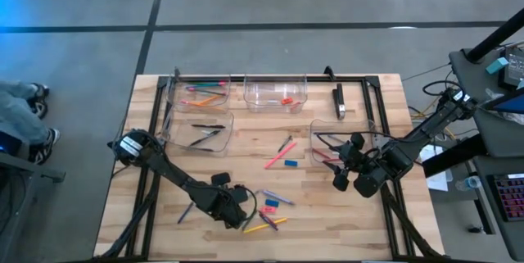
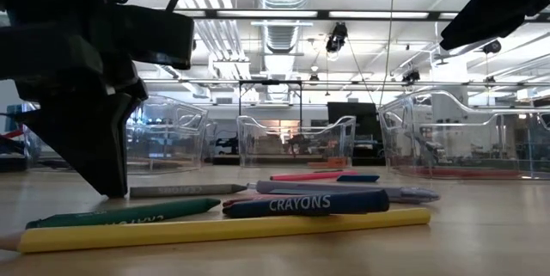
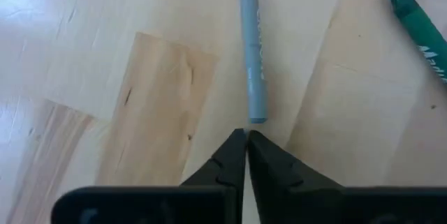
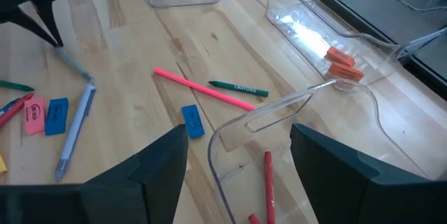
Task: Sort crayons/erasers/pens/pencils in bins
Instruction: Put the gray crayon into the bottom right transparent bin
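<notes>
Sorting partly done; the left pincer (image 3: 246,140) is clenched on nothing.

High view: four bins (image 1: 275,92) already hold some items, but pencils (image 1: 280,160), erasers (image 1: 290,163) and crayons (image 1: 278,198) lie loose on the worktop (image 1: 246,156) in front of the bins.
Low view: a blue crayon (image 2: 305,203) and a yellow pencil (image 2: 223,228) lie before the bins.
Left wrist view: the fingertips (image 3: 235,142) meet just short of a grey crayon (image 3: 251,42).
Right wrist view: the right pincer (image 4: 237,155) stands released above the near bin (image 4: 293,105), holding nothing.
</notes>
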Motion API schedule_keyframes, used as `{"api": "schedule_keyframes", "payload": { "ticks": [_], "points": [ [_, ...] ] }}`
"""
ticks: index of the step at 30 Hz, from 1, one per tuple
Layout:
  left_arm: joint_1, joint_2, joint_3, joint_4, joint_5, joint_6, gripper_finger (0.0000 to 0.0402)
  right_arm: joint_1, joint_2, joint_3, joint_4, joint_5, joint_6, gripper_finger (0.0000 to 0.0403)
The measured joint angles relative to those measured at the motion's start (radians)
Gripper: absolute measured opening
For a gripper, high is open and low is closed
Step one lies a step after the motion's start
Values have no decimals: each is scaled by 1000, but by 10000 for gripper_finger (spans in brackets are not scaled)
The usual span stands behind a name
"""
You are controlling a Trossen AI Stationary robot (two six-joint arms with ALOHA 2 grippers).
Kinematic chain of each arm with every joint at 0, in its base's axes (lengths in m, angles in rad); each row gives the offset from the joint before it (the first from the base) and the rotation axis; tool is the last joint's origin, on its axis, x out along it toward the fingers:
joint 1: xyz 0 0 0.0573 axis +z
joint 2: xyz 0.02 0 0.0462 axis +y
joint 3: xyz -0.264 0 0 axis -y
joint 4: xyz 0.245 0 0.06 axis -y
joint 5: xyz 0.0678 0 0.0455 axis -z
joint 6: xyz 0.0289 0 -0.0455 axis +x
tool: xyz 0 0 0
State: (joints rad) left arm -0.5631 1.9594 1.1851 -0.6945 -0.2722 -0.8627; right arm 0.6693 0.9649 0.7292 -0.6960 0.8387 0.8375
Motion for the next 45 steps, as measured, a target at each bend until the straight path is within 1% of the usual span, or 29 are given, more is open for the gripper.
{"api": "schedule_keyframes", "payload": {
  "ticks": [12,15,20,26,37,41,45],
  "points": [
    [2,0,0,0,-10,14,0,0,0,-8,7,0,6,240],
    [3,-14,5,-4,-3,46,0,0,0,-14,7,0,26,240],
    [8,-71,15,-11,2,69,0,0,0,-20,7,-5,28,240],
    [8,-147,13,-14,-64,87,0,0,0,-21,7,-8,27,240],
    [8,-195,14,12,-177,167,0,0,0,-21,5,0,26,240],
    [8,-204,16,48,-191,194,0,0,0,-21,6,0,26,240],
    [10,-204,12,74,-178,191,0,0,0,-21,6,0,26,240]
  ]
}}
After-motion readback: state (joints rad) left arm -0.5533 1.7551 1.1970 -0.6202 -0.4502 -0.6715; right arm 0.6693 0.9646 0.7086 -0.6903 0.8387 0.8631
